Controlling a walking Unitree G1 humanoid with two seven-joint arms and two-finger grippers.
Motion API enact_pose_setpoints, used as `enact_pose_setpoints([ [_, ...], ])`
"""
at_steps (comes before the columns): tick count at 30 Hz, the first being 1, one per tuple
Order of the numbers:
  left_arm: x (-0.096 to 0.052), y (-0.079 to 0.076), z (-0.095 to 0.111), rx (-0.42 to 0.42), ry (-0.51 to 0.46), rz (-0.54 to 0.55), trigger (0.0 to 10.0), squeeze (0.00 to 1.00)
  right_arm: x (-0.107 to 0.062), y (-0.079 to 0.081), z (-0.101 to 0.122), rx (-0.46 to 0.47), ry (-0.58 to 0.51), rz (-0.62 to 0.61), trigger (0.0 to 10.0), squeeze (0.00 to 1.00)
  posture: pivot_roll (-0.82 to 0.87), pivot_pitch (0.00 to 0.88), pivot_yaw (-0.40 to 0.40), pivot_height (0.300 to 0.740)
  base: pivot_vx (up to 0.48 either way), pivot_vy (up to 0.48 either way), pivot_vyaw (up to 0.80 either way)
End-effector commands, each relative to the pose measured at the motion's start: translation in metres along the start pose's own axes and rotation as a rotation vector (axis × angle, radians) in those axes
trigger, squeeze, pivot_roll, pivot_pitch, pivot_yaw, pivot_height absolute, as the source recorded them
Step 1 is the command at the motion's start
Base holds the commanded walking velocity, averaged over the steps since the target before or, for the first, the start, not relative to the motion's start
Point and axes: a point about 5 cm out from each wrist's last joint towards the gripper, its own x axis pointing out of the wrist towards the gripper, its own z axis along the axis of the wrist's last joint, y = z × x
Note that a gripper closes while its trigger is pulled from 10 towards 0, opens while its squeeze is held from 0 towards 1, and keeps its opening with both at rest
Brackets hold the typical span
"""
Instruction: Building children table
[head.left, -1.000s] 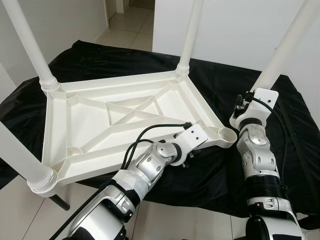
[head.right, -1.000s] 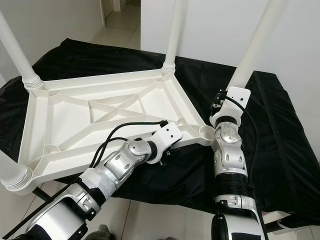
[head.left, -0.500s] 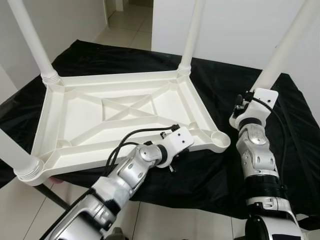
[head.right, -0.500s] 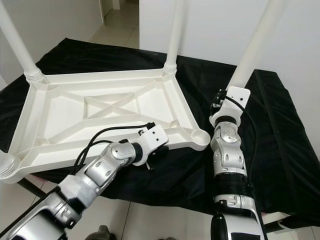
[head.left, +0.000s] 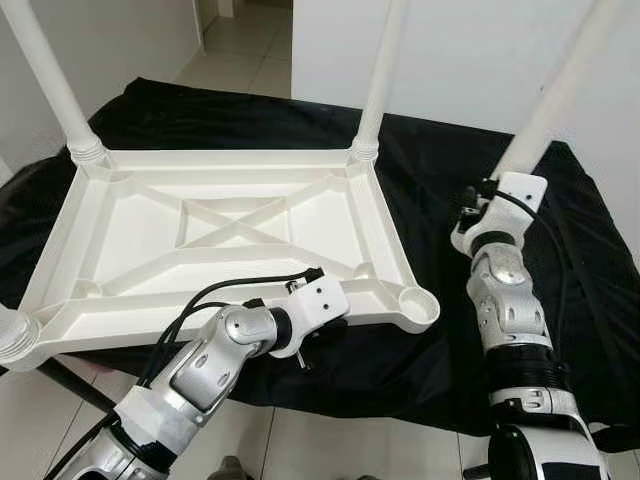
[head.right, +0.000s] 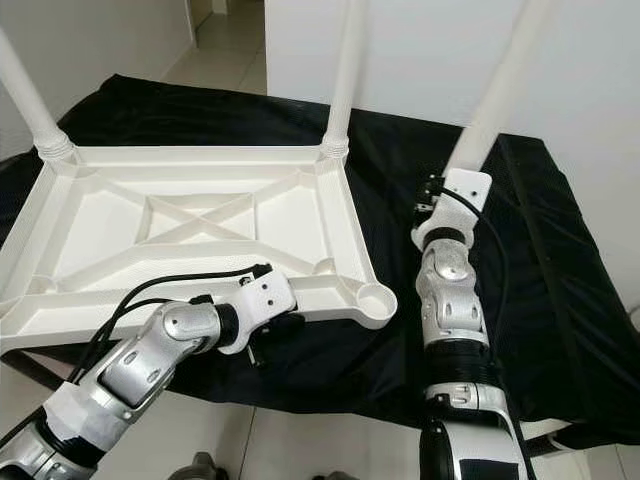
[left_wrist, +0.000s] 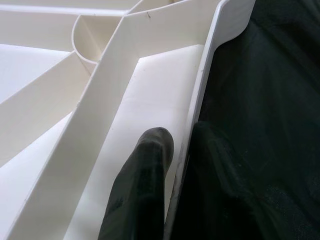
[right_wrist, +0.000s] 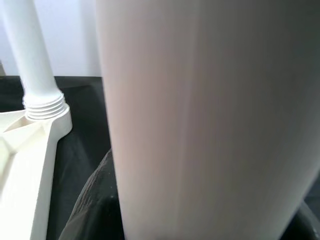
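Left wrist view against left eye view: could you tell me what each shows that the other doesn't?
Left wrist view: the left gripper has its fingers straddling the tabletop at its rim, one inside, one over the cloth. Left eye view: three fitted legs, an empty socket, and the right gripper holding a loose leg upright. Both: white tabletop, black cloth.
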Motion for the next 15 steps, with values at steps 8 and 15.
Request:
enact_pose_setpoints([
  [8,-0.007,0.017,0.008,-0.055,-0.029,0.096,10.0,1.00,-0.004,0.018,-0.002,0.003,0.017,0.136,10.0,0.00,0.15,0.042,-0.086,0.740,0.000,0.000,0.00],
  [15,-0.020,0.025,0.043,-0.169,-0.253,0.114,10.0,0.00,-0.016,0.028,-0.006,0.011,0.005,0.221,10.0,0.00,0.14,0.040,-0.090,0.740,0.000,0.000,0.00],
])
